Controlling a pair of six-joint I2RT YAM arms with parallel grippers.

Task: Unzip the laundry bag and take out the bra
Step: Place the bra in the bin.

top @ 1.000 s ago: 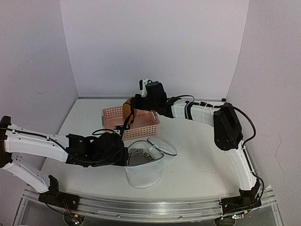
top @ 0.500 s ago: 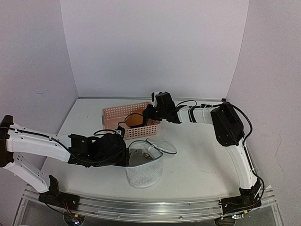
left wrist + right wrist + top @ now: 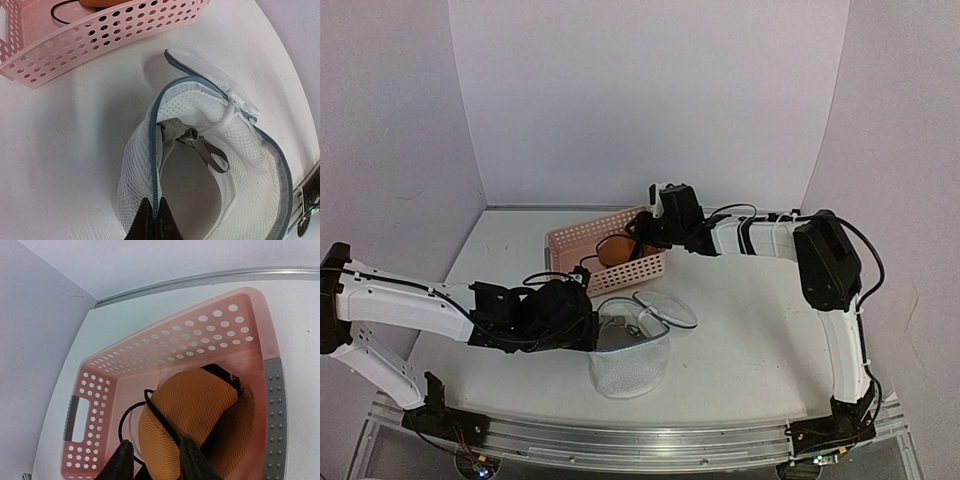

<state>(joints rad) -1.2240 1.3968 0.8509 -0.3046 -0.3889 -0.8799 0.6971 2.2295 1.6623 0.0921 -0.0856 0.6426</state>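
Lilac-walled white table [image 3: 740,330]: my left gripper [image 3: 154,214] pinches the zip rim of the opened laundry bag [image 3: 239,150] while my right gripper [image 3: 156,460], jaws parted, hangs over the orange bra [image 3: 195,400] lying in the pink basket [image 3: 165,347]; I'd lift straight up, clear of its black strap.

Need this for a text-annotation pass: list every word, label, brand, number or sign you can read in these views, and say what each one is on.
None: no readable text in any view.
The pink perforated plastic basket, the white mesh laundry bag, the orange ribbed bra and the white table carry no visible print or tag.
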